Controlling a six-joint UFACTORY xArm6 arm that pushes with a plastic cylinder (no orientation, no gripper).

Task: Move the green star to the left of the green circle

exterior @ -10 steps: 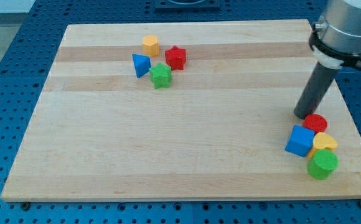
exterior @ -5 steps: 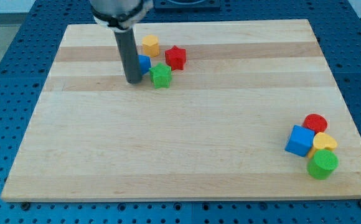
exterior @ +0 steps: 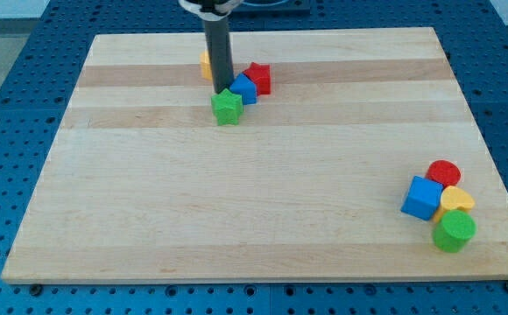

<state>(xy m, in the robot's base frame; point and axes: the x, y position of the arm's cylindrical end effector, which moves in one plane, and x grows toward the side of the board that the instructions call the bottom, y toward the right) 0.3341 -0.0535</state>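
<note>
The green star [exterior: 227, 107] lies on the wooden board [exterior: 254, 201] at the upper middle-left. My tip [exterior: 222, 90] stands just above it, touching or nearly touching its top edge. A blue block [exterior: 243, 88] sits right of the tip, against a red star [exterior: 258, 78]. A yellow block [exterior: 205, 64] is partly hidden behind the rod. The green circle [exterior: 454, 231] stands far away at the lower right of the board.
Around the green circle at the lower right are a blue cube [exterior: 421, 198], a yellow block [exterior: 457, 200] and a red circle [exterior: 444, 173]. The board's right edge is close to that cluster.
My rod moved from the lower right cluster to the upper left group, then right past the blue block, which slid right against the red star. The green star barely moved.
</note>
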